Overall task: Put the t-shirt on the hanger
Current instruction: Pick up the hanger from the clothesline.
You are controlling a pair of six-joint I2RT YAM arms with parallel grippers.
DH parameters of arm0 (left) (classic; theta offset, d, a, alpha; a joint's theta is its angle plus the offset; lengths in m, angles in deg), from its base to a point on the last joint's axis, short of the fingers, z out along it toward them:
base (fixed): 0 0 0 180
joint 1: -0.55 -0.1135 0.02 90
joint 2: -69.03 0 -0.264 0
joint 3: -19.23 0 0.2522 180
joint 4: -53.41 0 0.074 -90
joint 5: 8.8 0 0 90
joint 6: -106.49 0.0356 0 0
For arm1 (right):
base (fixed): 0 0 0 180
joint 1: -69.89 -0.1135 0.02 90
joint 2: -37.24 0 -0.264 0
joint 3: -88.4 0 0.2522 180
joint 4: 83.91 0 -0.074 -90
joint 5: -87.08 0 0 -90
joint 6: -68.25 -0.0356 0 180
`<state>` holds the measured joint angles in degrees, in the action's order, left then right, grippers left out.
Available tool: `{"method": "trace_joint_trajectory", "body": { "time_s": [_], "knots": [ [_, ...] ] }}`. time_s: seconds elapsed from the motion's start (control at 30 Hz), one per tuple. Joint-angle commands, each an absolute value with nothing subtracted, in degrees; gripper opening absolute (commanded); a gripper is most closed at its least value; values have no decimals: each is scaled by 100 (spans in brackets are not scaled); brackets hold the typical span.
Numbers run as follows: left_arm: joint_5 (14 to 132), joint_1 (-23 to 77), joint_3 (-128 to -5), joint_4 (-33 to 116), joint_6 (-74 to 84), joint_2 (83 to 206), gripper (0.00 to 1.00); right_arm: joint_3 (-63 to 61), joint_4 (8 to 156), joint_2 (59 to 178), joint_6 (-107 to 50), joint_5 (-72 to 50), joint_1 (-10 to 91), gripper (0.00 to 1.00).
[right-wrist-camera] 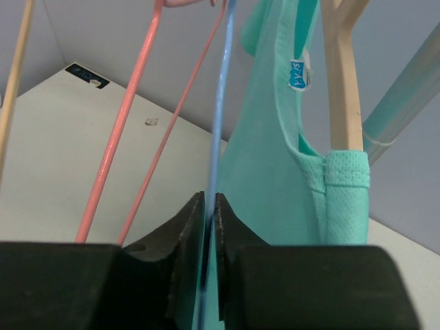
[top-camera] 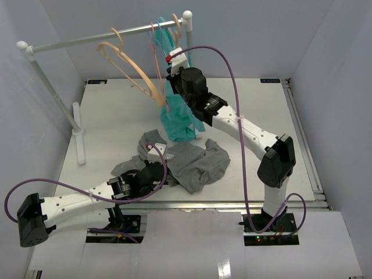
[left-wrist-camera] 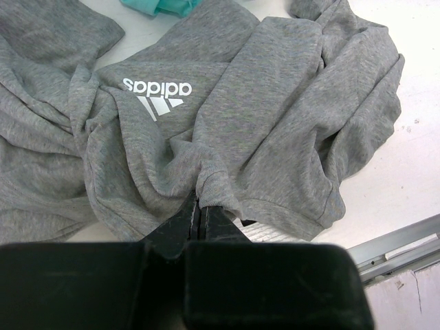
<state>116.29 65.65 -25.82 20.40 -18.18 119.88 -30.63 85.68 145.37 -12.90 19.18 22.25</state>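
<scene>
The gray t-shirt (top-camera: 197,165) lies crumpled on the white table near the front edge. In the left wrist view it fills the frame (left-wrist-camera: 275,103), with a white adidas logo showing. My left gripper (left-wrist-camera: 199,208) is low over the table and shut on a folded hem of the t-shirt; it also shows in the top view (top-camera: 164,174). My right gripper (right-wrist-camera: 210,201) is raised by the rail and shut on the thin light-blue hanger (right-wrist-camera: 219,103), which runs up between its fingers. In the top view the right gripper (top-camera: 170,74) is beside the hanging clothes.
A white rail (top-camera: 87,39) on posts crosses the back left. Thick tan hangers (top-camera: 125,64), thin pink hangers (right-wrist-camera: 130,117) and a teal garment (top-camera: 177,122) hang from it. The rack's base (top-camera: 78,139) stands at the left. The table's metal front edge (left-wrist-camera: 399,244) is close.
</scene>
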Motion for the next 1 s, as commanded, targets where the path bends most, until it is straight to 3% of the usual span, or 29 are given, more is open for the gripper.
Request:
{"method": "trace_joint_trajectory", "body": {
  "time_s": [0.0,0.5,0.97],
  "knots": [
    [11643,6550,-2556,2049,-1788,11982,0,-3388,8857,14657,-1331,1834,2286,8],
    [11679,6550,-2639,2055,-1803,11943,0,-2815,9623,13570,-888,1400,2287,8],
    [11749,6550,-2740,2008,-1823,11985,0,-2329,9104,12735,-826,1638,2287,8]
  ]
}}
